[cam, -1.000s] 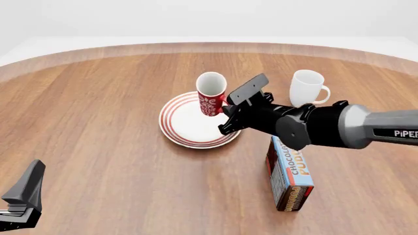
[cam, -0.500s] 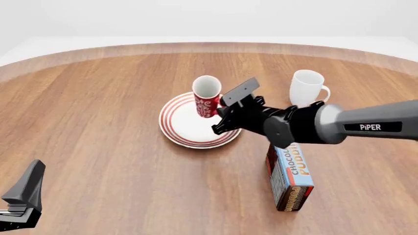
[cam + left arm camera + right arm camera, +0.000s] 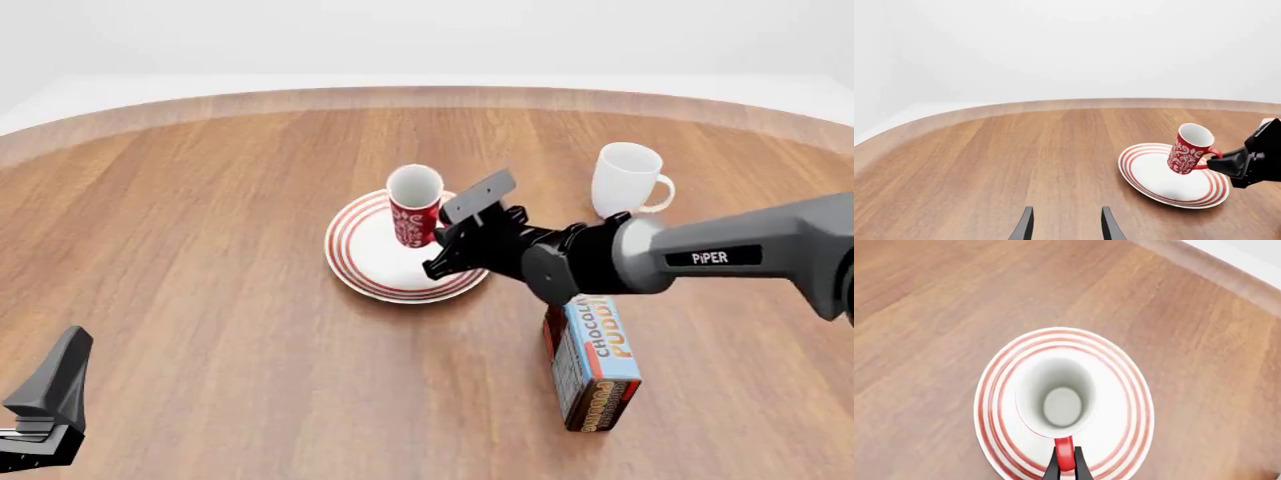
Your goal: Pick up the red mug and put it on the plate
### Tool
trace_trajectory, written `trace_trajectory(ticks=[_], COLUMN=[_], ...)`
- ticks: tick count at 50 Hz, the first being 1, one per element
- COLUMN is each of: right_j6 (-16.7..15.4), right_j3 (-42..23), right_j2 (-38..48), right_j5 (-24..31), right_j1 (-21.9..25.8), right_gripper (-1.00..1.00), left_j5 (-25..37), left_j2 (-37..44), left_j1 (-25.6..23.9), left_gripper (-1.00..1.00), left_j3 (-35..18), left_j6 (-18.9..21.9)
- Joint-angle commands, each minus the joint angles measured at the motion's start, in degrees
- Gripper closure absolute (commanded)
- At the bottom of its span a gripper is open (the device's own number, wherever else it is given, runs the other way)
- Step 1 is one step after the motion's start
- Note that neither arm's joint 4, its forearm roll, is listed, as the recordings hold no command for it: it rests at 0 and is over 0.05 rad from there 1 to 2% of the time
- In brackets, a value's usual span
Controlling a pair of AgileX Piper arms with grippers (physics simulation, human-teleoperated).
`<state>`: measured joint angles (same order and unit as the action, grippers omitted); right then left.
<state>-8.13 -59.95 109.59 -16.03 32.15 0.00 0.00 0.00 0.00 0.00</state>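
Note:
The red mug, with a white floral pattern, hangs tilted just above the middle of the red-ringed white plate. My right gripper is shut on the mug's red loop handle. In the right wrist view I look straight down into the mug's white inside, with the plate's rim around it and the right gripper pinching the handle. The left wrist view shows the mug tilted over the plate. My left gripper is open and empty, far from the plate at the near left.
A plain white mug stands at the back right of the plate. A chocolate pudding box stands upright under the right arm, nearer the front. The wooden table's curved far edge runs behind them.
My right gripper has carried the red mug a little left and down, from the plate's far rim to over its middle. The left arm has not moved.

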Motion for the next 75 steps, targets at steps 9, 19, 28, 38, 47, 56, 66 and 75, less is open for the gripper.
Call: trace_trajectory(ticks=[9,19,28,38,47,56,66,75], right_j6=[0.7,0.4,0.3,0.6,0.4,-0.4,-0.4,-0.3], right_j3=[-1.2,-1.6,-2.1,-2.2,-2.4,-2.9,-3.3,-3.0], right_j2=[2.9,4.0,4.6,5.3,5.6,6.6,7.3,6.9], right_j5=[-1.5,-1.8,-1.8,-2.1,-2.2,-2.5,-2.9,-3.2], right_j1=[-0.4,-0.3,-0.4,-0.1,-0.4,-1.4,-2.4,-2.8], right_gripper=[1.00,1.00,1.00,1.00,1.00,1.00,-1.00,-1.00], left_j5=[0.0,0.0,0.0,0.0,0.0,0.0,0.0,0.0], left_j2=[0.0,0.0,0.0,0.0,0.0,0.0,0.0,0.0], left_j1=[0.0,0.0,0.0,0.0,0.0,0.0,0.0,0.0], left_gripper=[-1.00,-1.00,-1.00,-1.00,-1.00,-1.00,-1.00,-1.00], left_j3=[0.0,0.0,0.0,0.0,0.0,0.0,0.0,0.0], left_j6=[0.0,0.0,0.0,0.0,0.0,0.0,0.0,0.0])
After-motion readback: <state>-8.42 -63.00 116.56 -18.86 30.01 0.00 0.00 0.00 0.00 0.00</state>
